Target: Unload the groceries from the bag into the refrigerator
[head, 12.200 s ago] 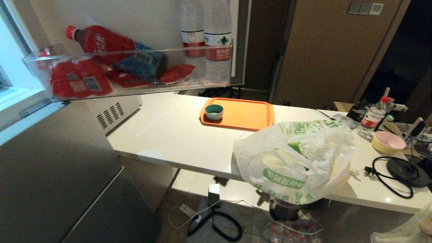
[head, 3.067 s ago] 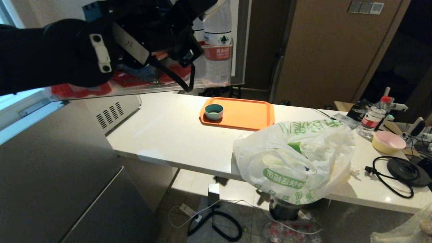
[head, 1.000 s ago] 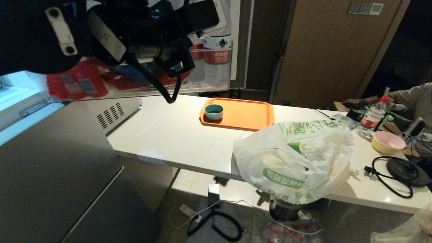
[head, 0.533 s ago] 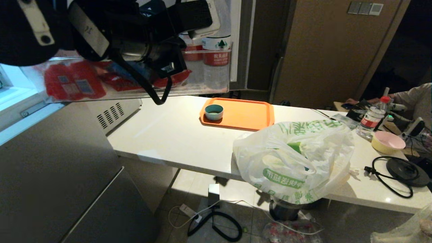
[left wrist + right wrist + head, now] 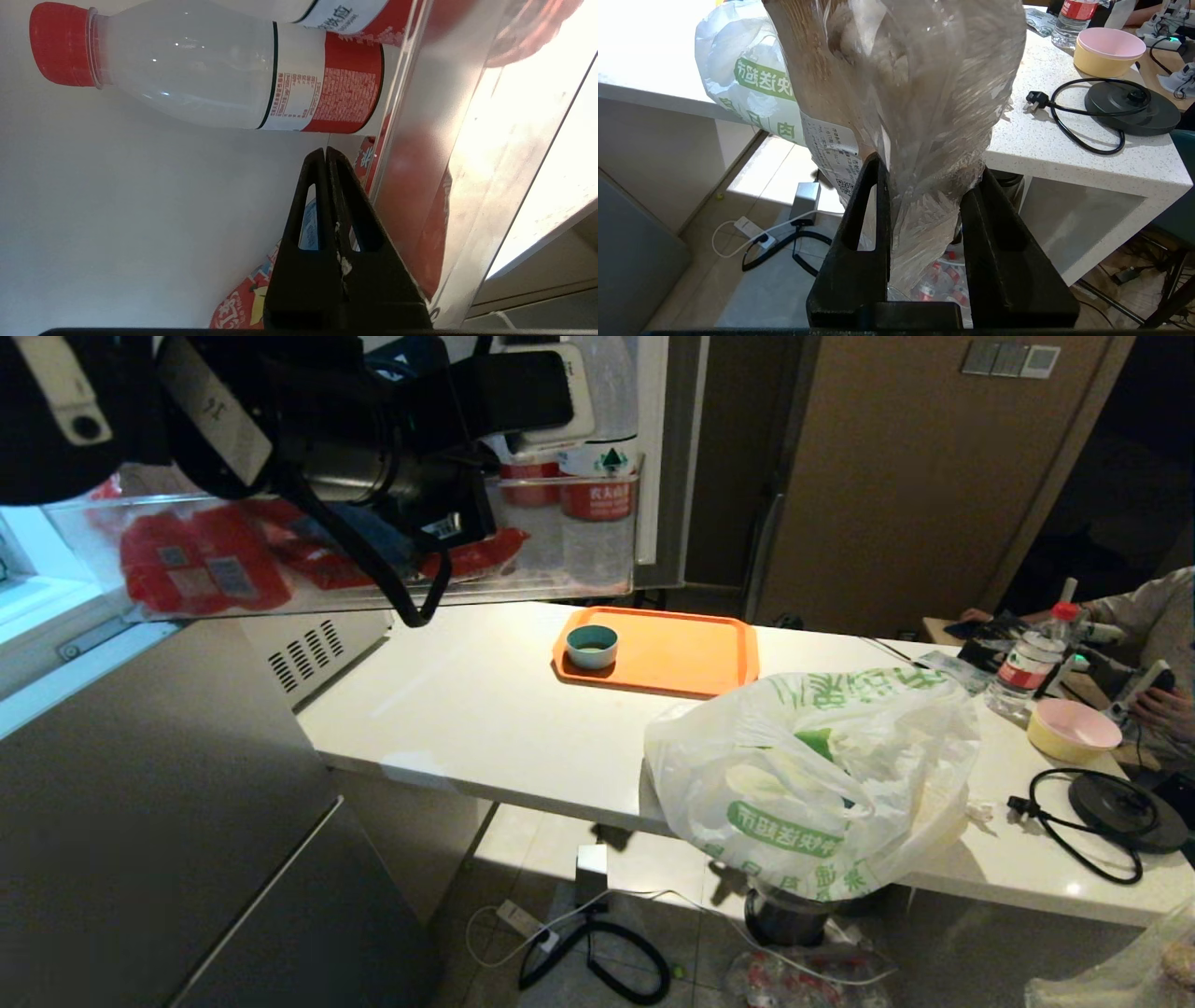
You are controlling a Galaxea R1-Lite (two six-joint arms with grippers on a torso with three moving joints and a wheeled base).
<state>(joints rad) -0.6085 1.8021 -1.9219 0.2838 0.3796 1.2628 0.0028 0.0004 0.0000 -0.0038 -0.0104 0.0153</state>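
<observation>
The white bag (image 5: 812,784) with green print lies on the counter's near edge, and a green pack (image 5: 820,744) shows through it. My right gripper (image 5: 930,165) is shut on a clear pack of pale beige lumps (image 5: 896,70), held low in front of the counter beside the bag (image 5: 752,88). The grey refrigerator (image 5: 140,821) stands at the left with its door swung open above it. My left arm (image 5: 355,439) reaches up to the door's clear shelf (image 5: 560,581). The left gripper (image 5: 325,151) is shut and empty, close to the door's white inner wall.
The door shelf holds red packs (image 5: 196,569) and water bottles (image 5: 187,70). An orange tray (image 5: 681,653) with a teal cup (image 5: 592,646) sits on the counter. A kettle base (image 5: 1125,812), a pink bowl (image 5: 1074,728) and a person's hand (image 5: 1167,705) are at the right. Cables lie on the floor (image 5: 597,952).
My left arm has shifted a little to the left and up in the head view, and the door with its shelf has swung slightly. The person at the right has leaned further in.
</observation>
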